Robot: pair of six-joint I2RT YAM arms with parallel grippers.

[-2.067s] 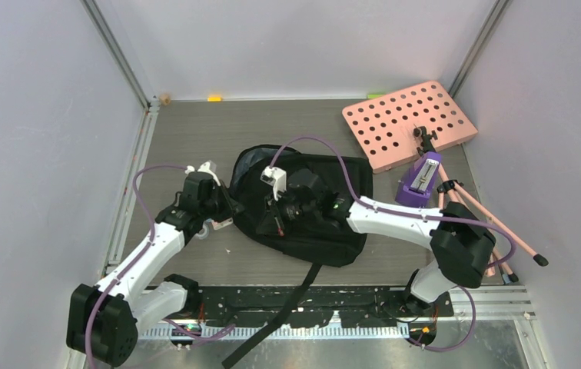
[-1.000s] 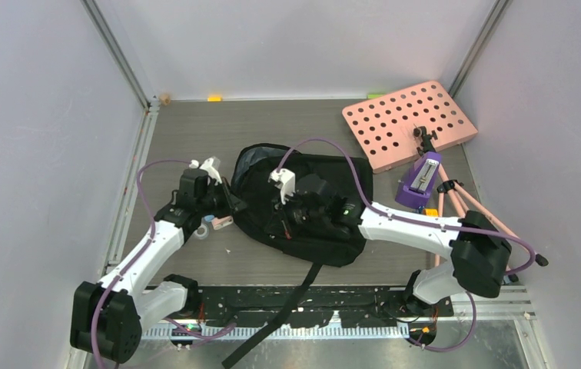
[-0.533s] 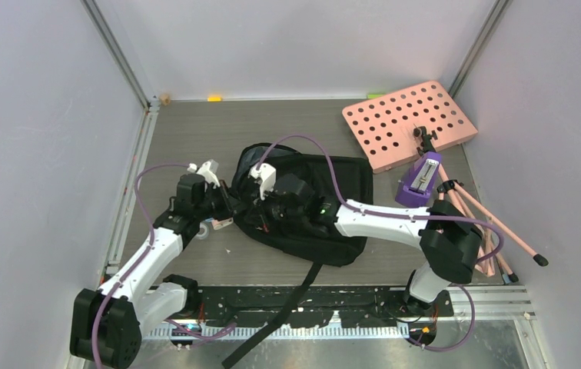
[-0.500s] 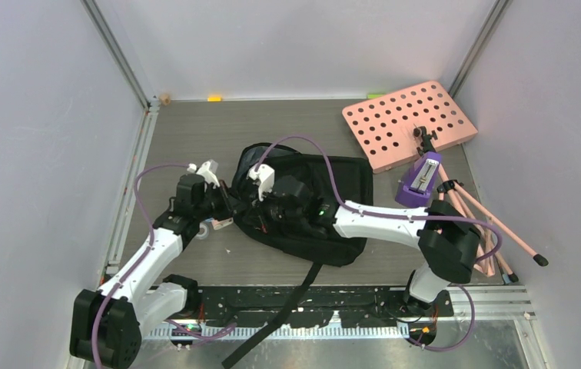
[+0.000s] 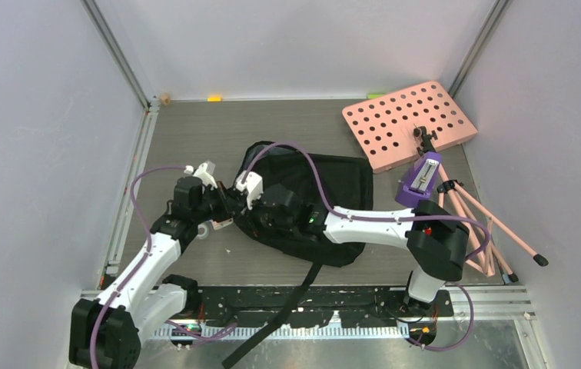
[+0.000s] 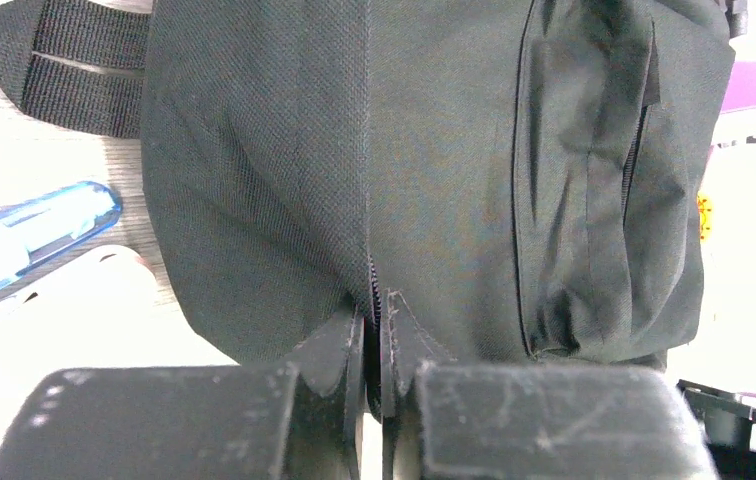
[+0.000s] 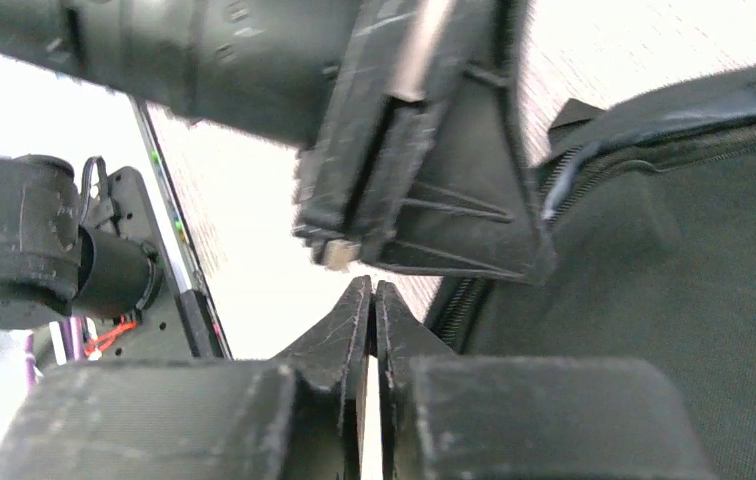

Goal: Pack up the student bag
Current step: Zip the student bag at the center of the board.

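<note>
Flat on the grey surface (image 5: 195, 131), near its middle: black student bag (image 5: 349, 184), with one long webbing strap (image 5: 287, 307) trailing off the near edge between the arm bases. At the bag's left end, left claw (image 6: 372, 335) pinched narrow on the fabric, right at the zip line. Grips fabric only. Right claw (image 7: 372, 305) pressed together as well, with nothing visible between its tips, just beside the left claw at the bag's zipped edge. Left of the bag, a blue pen-like item (image 6: 34, 230) lying on the surface. Right beside the bag's far right corner, pink board (image 5: 410, 123) with round holes, and a purple device (image 5: 419, 183) just in front of it.
</note>
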